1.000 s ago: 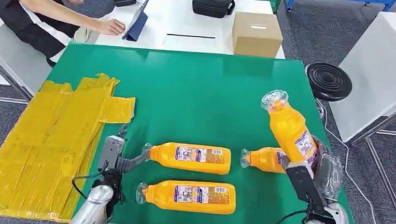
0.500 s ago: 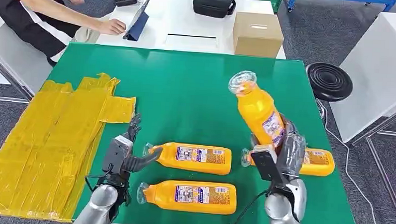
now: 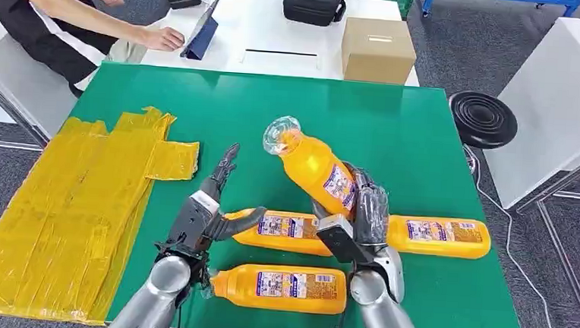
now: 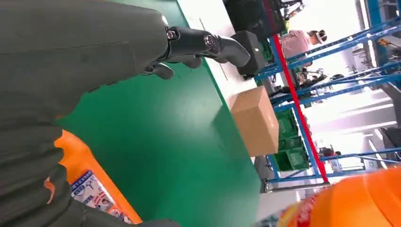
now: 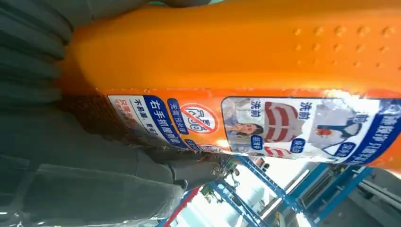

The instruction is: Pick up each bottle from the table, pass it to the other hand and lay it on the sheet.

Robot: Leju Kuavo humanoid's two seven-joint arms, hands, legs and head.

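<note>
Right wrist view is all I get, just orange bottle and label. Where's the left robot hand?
Observer: In the head view, the left robot hand is open with fingers spread, beside the held bottle and not touching it.
Operator: Bottle attitude?
Observer: Tilted, with the cap up and leaning to the robot's left and the base in the right robot hand.
Operator: Anything on the sheet?
Observer: No bottle is on the yellow sheet. The near bottle, middle bottle and right bottle lie on the green table.

Glossy plastic bottle [image 3: 313, 168]; crinkled yellow plastic sheet [image 3: 63, 211]; matt green table [image 3: 274, 117].
</note>
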